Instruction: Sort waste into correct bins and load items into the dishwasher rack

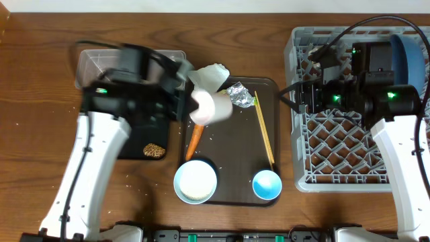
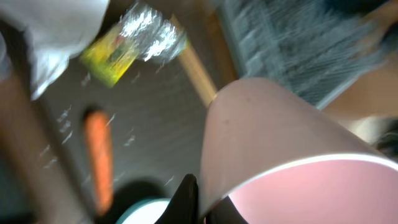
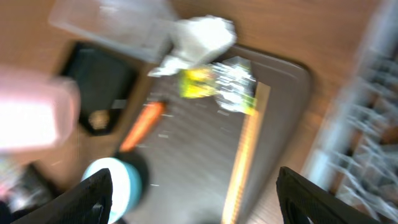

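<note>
Pink cup [image 1: 210, 107] is seen lifted off the tray [image 1: 235, 161], hanging over its 11 o'clock corner just beside the napkin [image 1: 209, 75]. It's pinched at the rim by the left gripper [image 1: 191, 101] and tipped well off upright. The rack [image 1: 295, 134] sits at 3 o'clock from there.

Judged from this, the cup is best carried high so the rack's near wall gets cleared, with the pinch held firm since only the rim is gripped. It should be set mouth-down between pegs on the bare lattice around the rack's 6 o'clock.

The right gripper [image 1: 299, 97], jaws spread and empty, hangs over the rack's 10 o'clock. The dish [image 1: 410, 57] stands at 1 o'clock, so both are better avoided.
</note>
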`<state>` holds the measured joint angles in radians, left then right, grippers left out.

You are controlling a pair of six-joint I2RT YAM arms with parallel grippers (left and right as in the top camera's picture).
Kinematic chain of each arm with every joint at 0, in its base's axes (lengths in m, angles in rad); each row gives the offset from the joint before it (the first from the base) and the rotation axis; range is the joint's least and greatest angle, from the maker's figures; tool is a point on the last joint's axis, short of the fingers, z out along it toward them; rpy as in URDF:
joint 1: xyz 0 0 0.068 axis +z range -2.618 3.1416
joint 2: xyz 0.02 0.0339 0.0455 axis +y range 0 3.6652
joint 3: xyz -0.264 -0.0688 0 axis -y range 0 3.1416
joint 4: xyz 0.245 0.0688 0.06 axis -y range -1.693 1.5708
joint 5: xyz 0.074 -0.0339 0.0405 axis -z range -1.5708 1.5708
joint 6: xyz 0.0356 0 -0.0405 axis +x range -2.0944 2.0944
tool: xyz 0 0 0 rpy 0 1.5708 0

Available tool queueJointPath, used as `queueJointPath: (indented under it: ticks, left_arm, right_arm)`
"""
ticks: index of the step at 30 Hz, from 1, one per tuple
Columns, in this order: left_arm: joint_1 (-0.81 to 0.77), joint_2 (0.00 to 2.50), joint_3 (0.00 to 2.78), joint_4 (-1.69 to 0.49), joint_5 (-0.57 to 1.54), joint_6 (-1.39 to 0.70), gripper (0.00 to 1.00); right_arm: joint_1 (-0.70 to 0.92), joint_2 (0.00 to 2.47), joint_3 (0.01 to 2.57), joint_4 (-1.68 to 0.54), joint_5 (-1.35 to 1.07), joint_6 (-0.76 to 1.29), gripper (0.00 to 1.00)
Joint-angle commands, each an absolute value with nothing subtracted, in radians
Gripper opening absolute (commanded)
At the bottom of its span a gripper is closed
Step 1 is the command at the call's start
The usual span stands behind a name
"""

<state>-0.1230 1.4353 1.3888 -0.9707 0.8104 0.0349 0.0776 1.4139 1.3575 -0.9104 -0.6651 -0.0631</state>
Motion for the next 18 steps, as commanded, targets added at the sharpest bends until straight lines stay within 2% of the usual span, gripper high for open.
queueJointPath:
  ticks: [1,4,7,18]
  left_arm:
    - [-0.053,1.468,1.393,-0.95,1.28,0.052,0.06]
    - [-0.038,1.495,1.393,-0.927,1.428,0.052,0.06]
    - [-0.048,1.499,1.393,-0.901,1.509,0.051,0.06]
    - [-0.088,1.498,1.393,-0.865,1.552,0.052,0.06]
  right_arm:
    - [0.108,1.414,1.358,-0.874,-1.069,-0.195,0.76]
    - [0.13,1.414,1.358,-0.798,-1.248,-0.218,0.74]
    - [0.162,1.414,1.358,-0.752,-1.293,-0.218,0.75]
    - [0.324,1.414,1.358,-0.528,-1.24,-0.183,0.78]
